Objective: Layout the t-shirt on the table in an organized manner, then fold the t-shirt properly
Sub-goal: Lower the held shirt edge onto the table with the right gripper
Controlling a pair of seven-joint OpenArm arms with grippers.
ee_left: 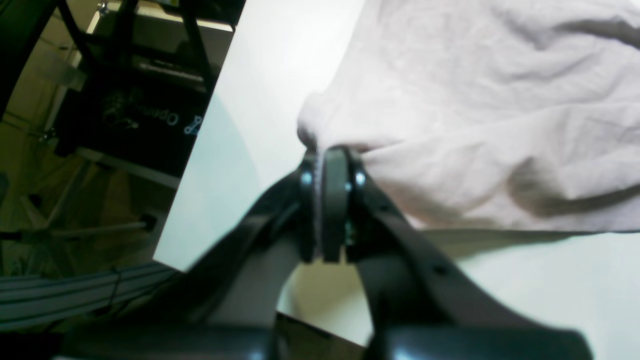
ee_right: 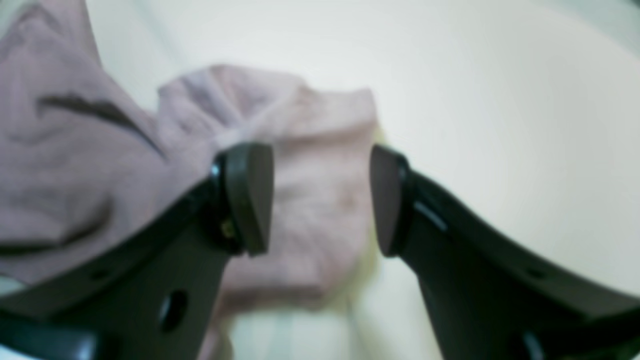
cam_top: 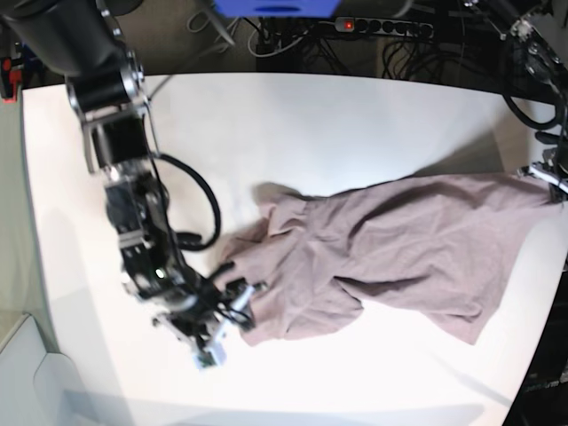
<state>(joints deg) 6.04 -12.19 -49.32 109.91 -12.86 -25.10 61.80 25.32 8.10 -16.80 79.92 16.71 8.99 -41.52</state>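
one t-shirt (cam_top: 390, 248) lies on one white bench (cam_top: 293, 124), spread crumpled across the centre and right of the base view, from a bunched end at lower centre to a stretched corner at the far right edge of the frame. two arms are at work, each with one hand.

the left hand (ee_left: 327, 200) is clenched: in the left wrist view its two fingers are pressed together with a thin edge of the mauve cloth (ee_left: 475, 110) caught between them, and the fabric fans out wrinkled toward the upper right of that frame. the bench (ee_left: 260, 100) shows bare at the frame's centre left, with its edge running diagonally and dark stands and cables past it at the left. in the base view this hand is barely seen at the right edge, where the shirt's corner is pulled taut.

the right hand (ee_right: 322, 200) is released: in the right wrist view its two fingers stand well apart, with a folded lobe of the t-shirt (ee_right: 310, 200) lying on the bench (ee_right: 500, 100) below the gap; the view is too blurred to tell whether either finger touches the cloth. in the base view this hand (cam_top: 232, 306) sits at the lower left of the frame, right at the bunched end of the shirt.
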